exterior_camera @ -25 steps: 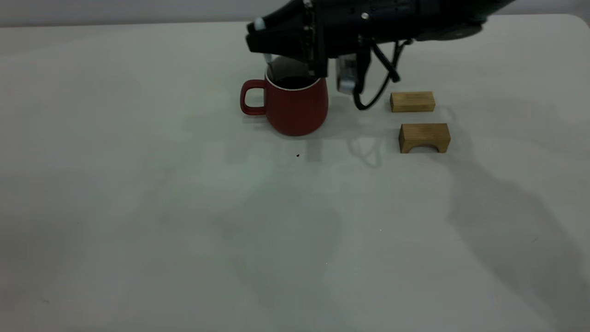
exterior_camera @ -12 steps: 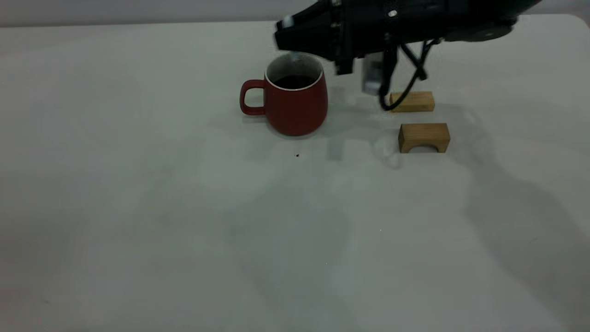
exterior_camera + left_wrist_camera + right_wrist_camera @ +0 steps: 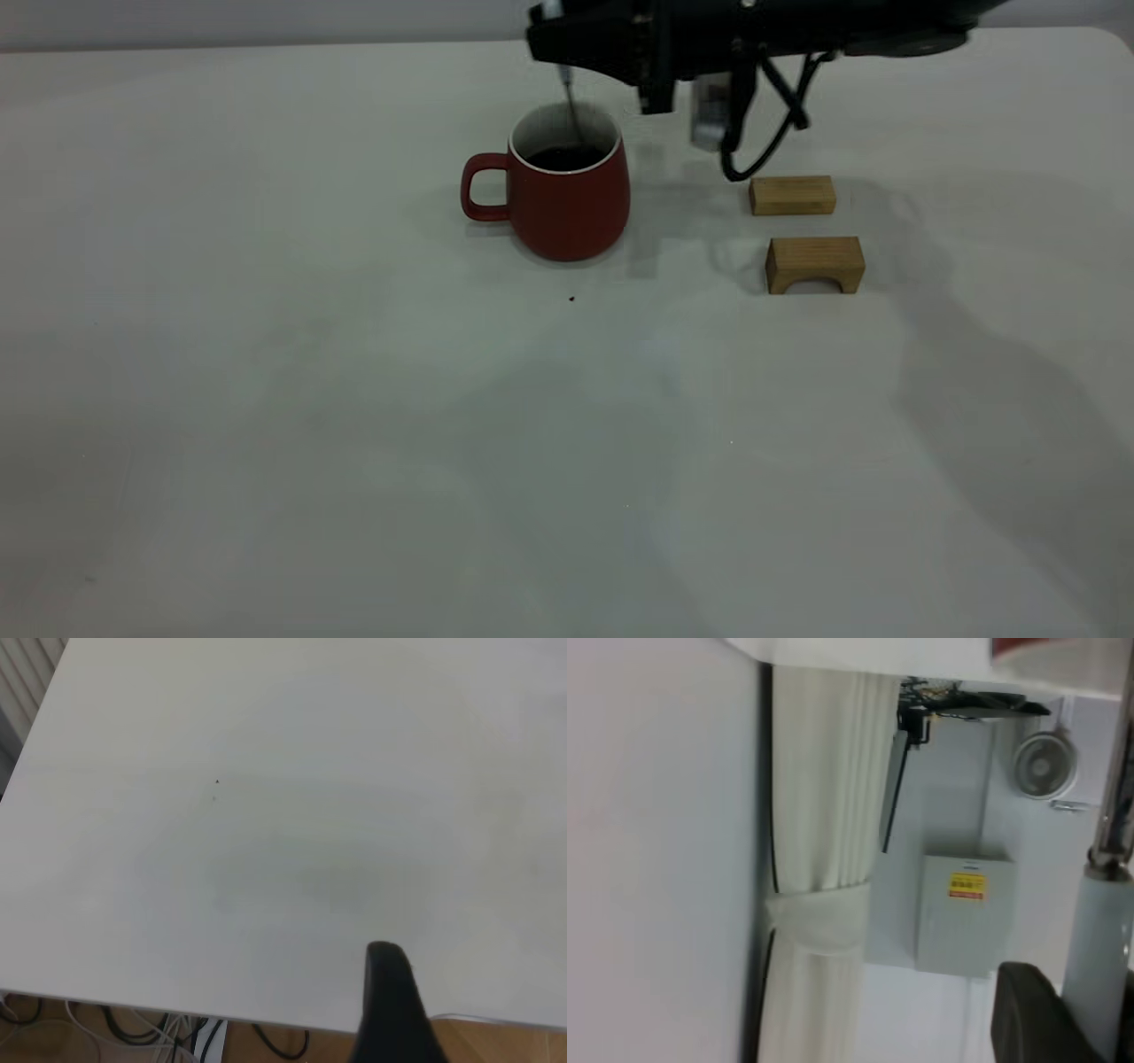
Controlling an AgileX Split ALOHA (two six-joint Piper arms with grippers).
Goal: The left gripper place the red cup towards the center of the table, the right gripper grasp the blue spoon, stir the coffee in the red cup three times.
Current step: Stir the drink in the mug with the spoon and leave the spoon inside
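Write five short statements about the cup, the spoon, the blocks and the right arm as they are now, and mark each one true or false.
1. The red cup stands upright with dark coffee in it. True.
2. The cup's handle points toward the two wooden blocks. False: the handle is on the side away from them.
3. The blue spoon hangs from the right gripper with its metal neck reaching down into the cup. True.
4. The arched block is stacked on the plain block. False: both lie on the table, apart.
5. The left gripper is clamped on the cup's rim. False: its wrist view shows only bare table, no cup.
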